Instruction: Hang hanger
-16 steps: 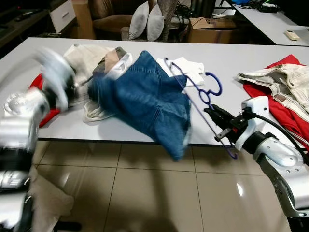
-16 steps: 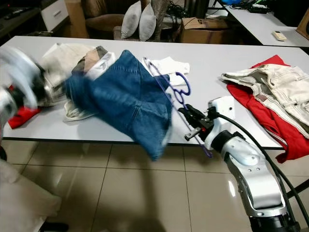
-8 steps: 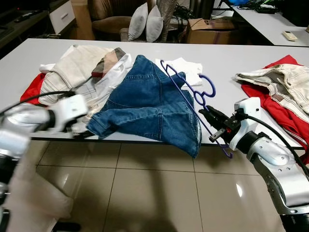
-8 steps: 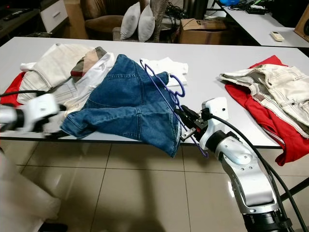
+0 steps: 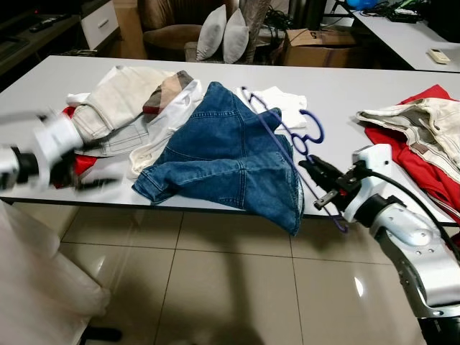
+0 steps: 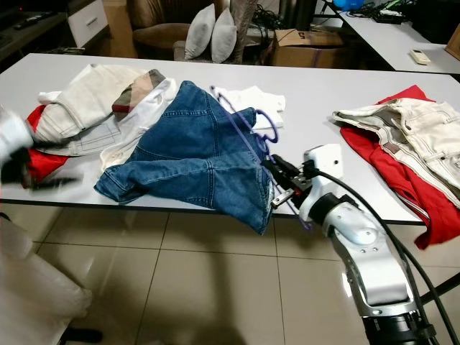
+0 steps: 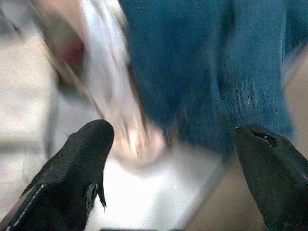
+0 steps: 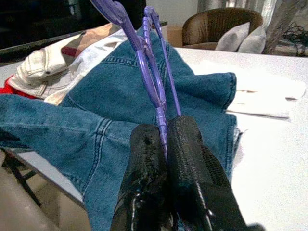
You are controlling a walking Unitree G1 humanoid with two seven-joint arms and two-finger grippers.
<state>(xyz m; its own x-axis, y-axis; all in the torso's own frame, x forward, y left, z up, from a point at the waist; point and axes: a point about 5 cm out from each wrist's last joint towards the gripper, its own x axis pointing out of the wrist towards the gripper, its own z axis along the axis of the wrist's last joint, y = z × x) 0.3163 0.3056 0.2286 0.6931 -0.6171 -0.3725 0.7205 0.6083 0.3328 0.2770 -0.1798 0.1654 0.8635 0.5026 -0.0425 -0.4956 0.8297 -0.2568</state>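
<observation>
A purple plastic hanger (image 8: pixel 145 72) is held over a blue denim garment (image 5: pixel 230 154) that lies on the white table (image 5: pixel 338 86) and droops over its front edge. My right gripper (image 5: pixel 321 188) is at the table's front edge, right of the denim, shut on the hanger's shoulder; its fingers (image 8: pixel 190 159) pinch it in the right wrist view. My left gripper (image 5: pixel 90 183) is blurred at the far left, by the table's front edge and apart from the denim. Its fingers (image 7: pixel 82 159) stand wide open with nothing between them.
A heap of beige and white clothes (image 5: pixel 126 100) over a red cloth lies at the table's left. A cream jacket on a red one (image 5: pixel 417 126) lies at the right. A white cloth (image 5: pixel 280 100) sits behind the hanger. Beyond the table are an armchair with pillows (image 5: pixel 215 32) and a cardboard box.
My left arm has swung down and leftward, away from the denim. The denim has settled over the table's edge. The right gripper keeps its hold on the hanger.
</observation>
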